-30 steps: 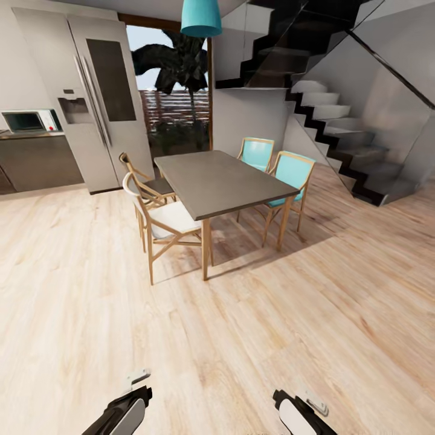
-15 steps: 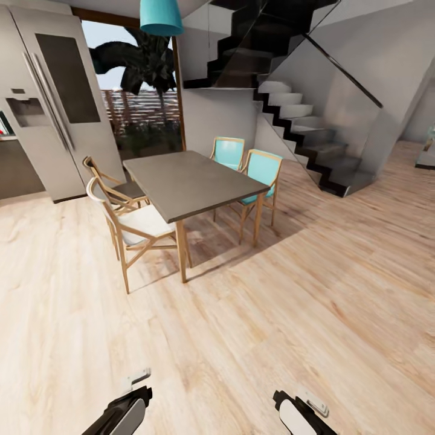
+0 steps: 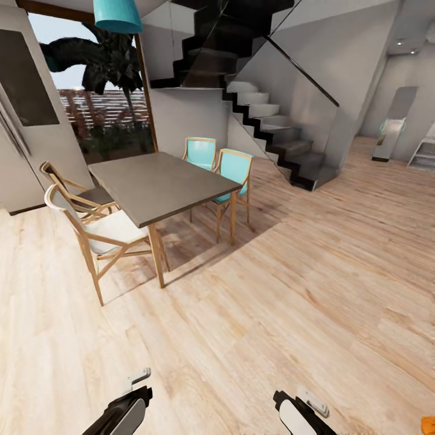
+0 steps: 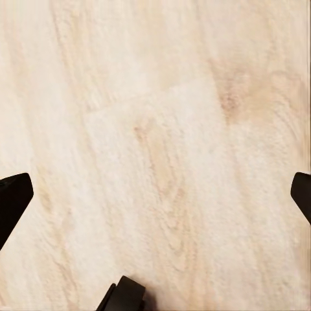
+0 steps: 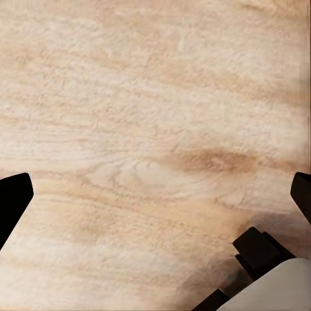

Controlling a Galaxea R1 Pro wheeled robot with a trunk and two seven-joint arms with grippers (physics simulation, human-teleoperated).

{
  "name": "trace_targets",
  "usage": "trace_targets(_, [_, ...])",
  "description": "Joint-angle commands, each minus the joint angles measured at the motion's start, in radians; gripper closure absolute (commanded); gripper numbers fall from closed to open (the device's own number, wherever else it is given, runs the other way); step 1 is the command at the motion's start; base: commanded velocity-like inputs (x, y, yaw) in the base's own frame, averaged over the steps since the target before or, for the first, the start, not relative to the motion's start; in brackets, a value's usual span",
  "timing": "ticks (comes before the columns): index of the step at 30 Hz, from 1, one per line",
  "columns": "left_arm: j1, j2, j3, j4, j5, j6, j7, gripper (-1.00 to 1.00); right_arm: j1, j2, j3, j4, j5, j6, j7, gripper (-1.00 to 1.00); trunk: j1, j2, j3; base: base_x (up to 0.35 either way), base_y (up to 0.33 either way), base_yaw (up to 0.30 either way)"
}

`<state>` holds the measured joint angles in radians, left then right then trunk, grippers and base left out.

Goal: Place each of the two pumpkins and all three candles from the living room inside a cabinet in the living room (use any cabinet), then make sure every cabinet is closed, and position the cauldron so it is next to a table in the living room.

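An orange sliver (image 3: pixel 428 423) peeks into the head view at the floor's lower right corner, too cut off to say whether it is one of the pumpkins; no candle, cauldron, cabinet or coffee table can be made out from here, so the task's things probably lie further round to the right. Both arms are tucked low and close to the body, the sensible carry posture for driving. The left gripper (image 4: pixel 155 194) points straight down at bare pale floorboards (image 4: pixel 162 129), its two dark fingertips (image 4: pixel 13 197) far apart at the picture's edges, spread wide with nothing between them. The right gripper (image 5: pixel 155 197) does the same over the boards, fingers equally wide and empty. Ahead and to the left stands a tall grey dining table (image 3: pixel 154 184) on wooden legs, not the table the task means, with two teal chairs (image 3: pixel 232 172) on its far side and two pale wooden chairs (image 3: pixel 99 232) nearer. A turquoise lamp (image 3: pixel 118 15) hangs above. Behind it a glass door shows a dark palm (image 3: pixel 106 57); a black staircase (image 3: pixel 272 130) climbs at centre. Far right, a further room opens, where a tall mirror (image 3: pixel 389 130) leans.
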<state>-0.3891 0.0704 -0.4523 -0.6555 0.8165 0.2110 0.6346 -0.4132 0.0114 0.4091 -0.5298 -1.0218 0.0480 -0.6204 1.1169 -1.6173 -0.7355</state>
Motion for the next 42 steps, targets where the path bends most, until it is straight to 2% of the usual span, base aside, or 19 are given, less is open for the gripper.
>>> trace_targets(1, [-0.001, 0.000, -0.006, -0.003, 0.004, 0.004, 0.008, -1.00, -0.001, -0.001, 0.005, 0.000, -0.002, 0.005, -0.007, -1.00, 0.000, -0.001, -0.001, 0.000, 0.000, -0.285])
trace_targets(8, [-0.001, -0.025, -0.006, -0.003, 0.003, 0.004, 0.008, -1.00, -0.001, 0.006, 0.004, 0.064, -0.001, 0.004, -0.006, -1.00, 0.000, -0.001, -0.001, 0.000, 0.000, -0.285])
trace_targets(28, [-0.001, -0.026, -0.006, 0.019, 0.000, 0.004, 0.008, -1.00, -0.001, 0.007, 0.004, 0.070, -0.001, 0.004, -0.005, -1.00, 0.000, -0.001, -0.001, 0.003, 0.000, -0.285])
trace_targets(36, [-0.001, -0.026, -0.006, 0.020, 0.002, -0.025, 0.008, -1.00, -0.001, 0.007, 0.004, 0.071, -0.001, 0.004, -0.005, -1.00, 0.000, -0.001, -0.001, 0.222, 0.000, -0.279])
trace_targets(42, [-0.001, -0.026, -0.006, 0.020, 0.003, -0.030, 0.003, -1.00, -0.001, 0.007, 0.004, 0.071, -0.001, 0.004, -0.005, -1.00, 0.000, -0.001, -0.001, 0.329, 0.000, -0.060])
